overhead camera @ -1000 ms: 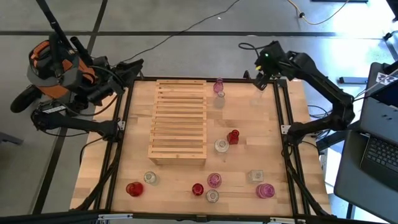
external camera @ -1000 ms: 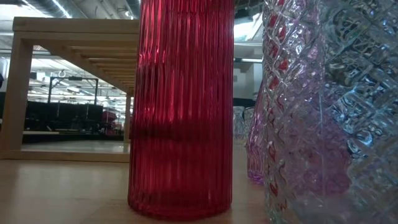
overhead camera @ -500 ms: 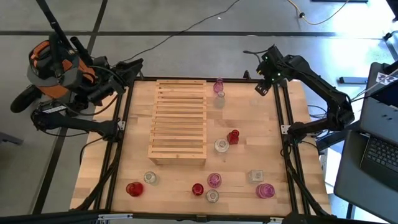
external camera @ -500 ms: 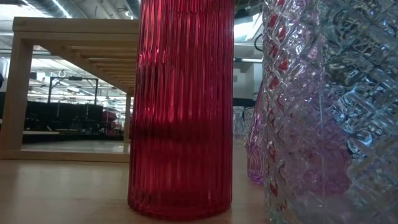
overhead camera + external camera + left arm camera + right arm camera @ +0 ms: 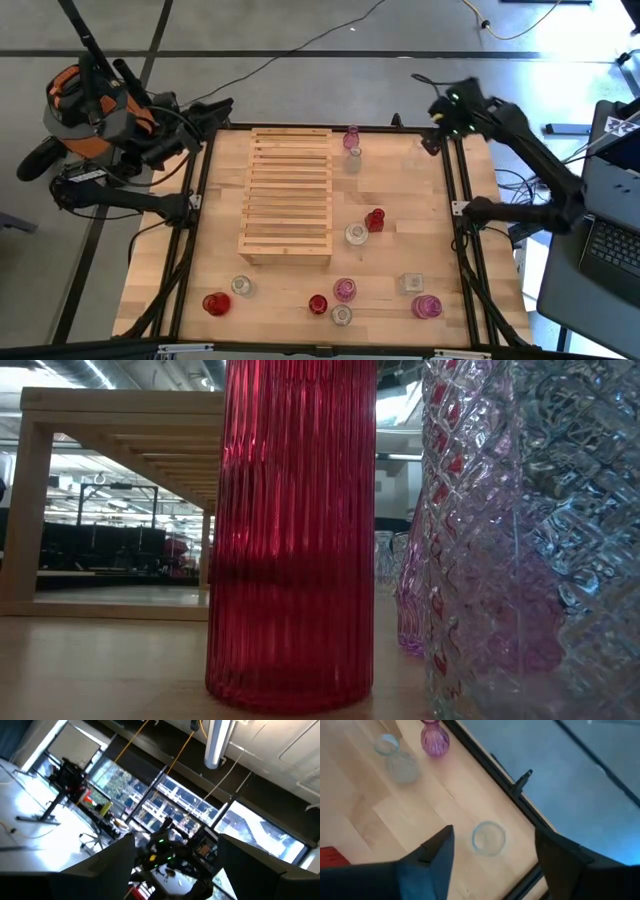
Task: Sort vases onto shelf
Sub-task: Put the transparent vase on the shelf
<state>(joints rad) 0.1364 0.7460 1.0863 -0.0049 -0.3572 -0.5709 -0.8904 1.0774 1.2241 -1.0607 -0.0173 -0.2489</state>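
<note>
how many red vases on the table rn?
3, by the high view. Centre red vase to the right of the shelf; corner red vase toward the picture's lower left; front red vase at lower centre. The shelf could hide more.

Right arm: base at the right edge of the tabletop point(image 5: 400, 240), links reaching up and inward to the far right corner, where the right claw point(image 5: 437, 122) hangs just past the frame rail, holding nothing. Its two dark fingers point(image 5: 438, 853) stand well apart in the right wrist view, with a clear glass vase on the tabletop showing between them. Left arm: folded beyond the tabletop's far left corner, its wrist tilted upward, the left claw point(image 5: 222, 106) near that corner and well apart from the right claw. Its fingers point(image 5: 114, 861) are spread wide, nothing between them.
</note>
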